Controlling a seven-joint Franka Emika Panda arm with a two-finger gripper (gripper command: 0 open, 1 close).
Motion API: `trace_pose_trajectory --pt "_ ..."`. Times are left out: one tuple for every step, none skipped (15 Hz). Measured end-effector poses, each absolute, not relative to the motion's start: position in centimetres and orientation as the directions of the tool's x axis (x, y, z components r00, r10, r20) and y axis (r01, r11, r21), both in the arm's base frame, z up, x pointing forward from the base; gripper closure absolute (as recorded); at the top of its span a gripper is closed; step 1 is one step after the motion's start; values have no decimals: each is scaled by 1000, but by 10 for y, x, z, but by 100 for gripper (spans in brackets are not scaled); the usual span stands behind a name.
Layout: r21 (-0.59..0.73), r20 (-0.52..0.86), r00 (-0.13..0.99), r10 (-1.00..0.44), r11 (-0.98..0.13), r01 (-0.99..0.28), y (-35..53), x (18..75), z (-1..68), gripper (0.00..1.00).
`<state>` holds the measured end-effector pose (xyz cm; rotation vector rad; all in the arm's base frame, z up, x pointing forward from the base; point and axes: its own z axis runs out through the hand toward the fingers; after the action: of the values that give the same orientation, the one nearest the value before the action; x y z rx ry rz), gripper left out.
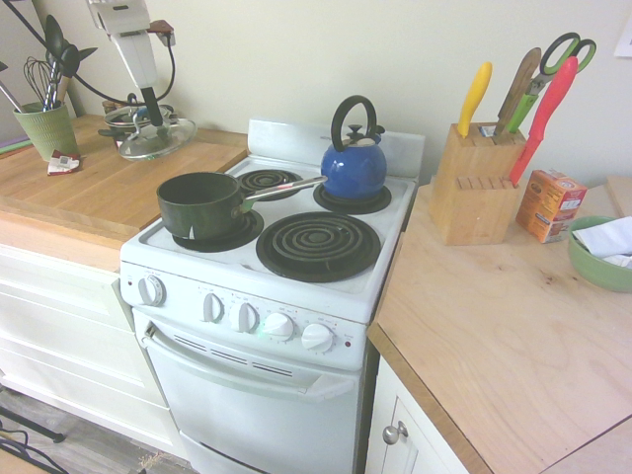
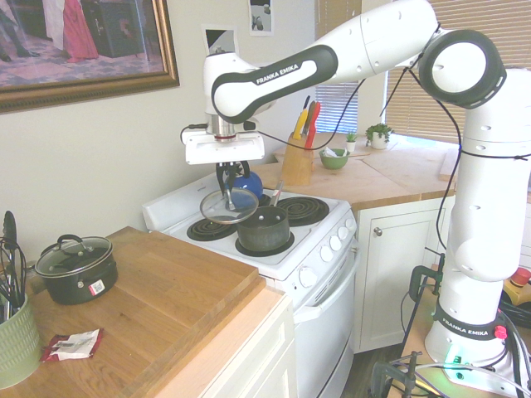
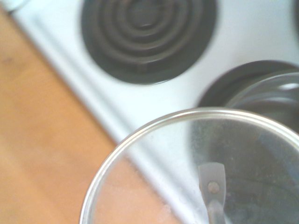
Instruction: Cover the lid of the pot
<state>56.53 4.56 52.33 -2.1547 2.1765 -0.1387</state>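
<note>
Hand clenched on lid, tilted in air just beside pot on stove.

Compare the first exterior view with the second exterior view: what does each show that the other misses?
Only the first: an orange box on the right counter. Only the second: the whole arm, a framed painting. Both: the end effector holding the lid in the air, the pot uncovered on its burner, the blue kettle, the knife block.
</note>
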Motion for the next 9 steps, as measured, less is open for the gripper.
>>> trace_pose_trajectory --pt "-107 5 -25 -1000 24 -994 24 564 514 100" --pt "-99 3 -38 -999 37 -994 7 563 505 100" --pt "-93 0 -49 -999 49 -994 -7 563 498 100" --pt "-86 -1 -57 -998 57 -995 -14 561 491 100" --pt "-83 -3 -61 -998 61 -995 -16 560 486 100" --pt "-78 -3 -61 -998 61 -995 -16 559 482 100" --pt "-74 -3 -61 -998 61 -995 -16 558 480 100" --pt "-74 -3 -62 -998 62 -995 -16 558 479 100" --pt "-72 -3 -65 -998 65 -995 -18 558 478 100"
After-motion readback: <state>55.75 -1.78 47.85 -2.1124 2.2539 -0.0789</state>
